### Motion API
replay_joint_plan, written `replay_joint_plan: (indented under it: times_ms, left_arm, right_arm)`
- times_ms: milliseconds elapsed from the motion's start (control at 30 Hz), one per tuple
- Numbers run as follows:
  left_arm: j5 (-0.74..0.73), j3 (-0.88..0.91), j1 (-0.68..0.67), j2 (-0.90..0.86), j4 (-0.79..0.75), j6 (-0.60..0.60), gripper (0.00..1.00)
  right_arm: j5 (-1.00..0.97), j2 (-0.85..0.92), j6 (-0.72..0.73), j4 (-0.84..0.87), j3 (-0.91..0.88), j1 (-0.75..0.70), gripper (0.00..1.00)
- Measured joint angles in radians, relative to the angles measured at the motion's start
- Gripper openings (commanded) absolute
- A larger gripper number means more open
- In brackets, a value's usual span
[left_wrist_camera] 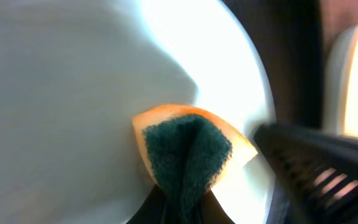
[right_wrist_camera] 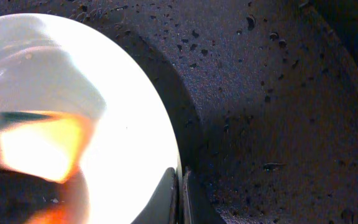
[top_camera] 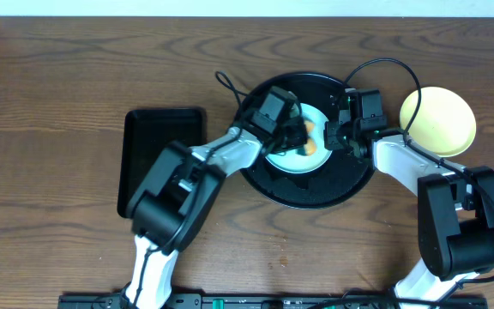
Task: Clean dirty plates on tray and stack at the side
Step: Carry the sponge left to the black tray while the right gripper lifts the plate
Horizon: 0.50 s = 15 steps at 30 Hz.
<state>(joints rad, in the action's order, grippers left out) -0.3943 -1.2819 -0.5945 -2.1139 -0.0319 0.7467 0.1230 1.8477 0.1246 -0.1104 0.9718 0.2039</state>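
A pale mint-blue plate (top_camera: 298,156) lies on the round black tray (top_camera: 316,190). My left gripper (top_camera: 292,129) hangs over the plate, shut on an orange sponge with a green scouring face (left_wrist_camera: 188,152), and the sponge presses on the plate (left_wrist_camera: 73,93). At the plate's right edge my right gripper (top_camera: 336,135) is shut on the rim; in the right wrist view its jaws (right_wrist_camera: 181,186) pinch the plate's edge (right_wrist_camera: 123,124) above the speckled tray floor (right_wrist_camera: 278,93). A pale yellow plate (top_camera: 437,120) sits on the table right of the tray.
A smaller rectangular black tray (top_camera: 163,159) lies on the wooden table left of the round one. A black cable loops behind the round tray's far rim (top_camera: 376,64). Both arms reach in from the front edge.
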Motion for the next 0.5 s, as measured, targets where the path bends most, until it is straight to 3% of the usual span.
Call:
replay_joint_plan:
  times_ms: [133, 167, 267, 500]
  left_arm:
    - [0.120, 0.003, 0.025, 0.089, 0.155, -0.097, 0.07]
    - [0.163, 0.005, 0.031, 0.128, 0.197, -0.129, 0.07]
    - [0.267, 0.006, 0.043, 0.248, 0.274, -0.197, 0.07]
    - [0.376, 0.006, 0.137, 0.476, 0.543, -0.286, 0.08]
  right_arm:
    - [0.000, 0.000, 0.000, 0.000, 0.000, 0.000, 0.10]
    - [0.000, 0.000, 0.002, -0.002, -0.001, 0.000, 0.20]
    - [0.000, 0.000, -0.002, -0.002, -0.002, 0.000, 0.35]
    - [0.000, 0.000, 0.000, -0.007, -0.005, 0.000, 0.39]
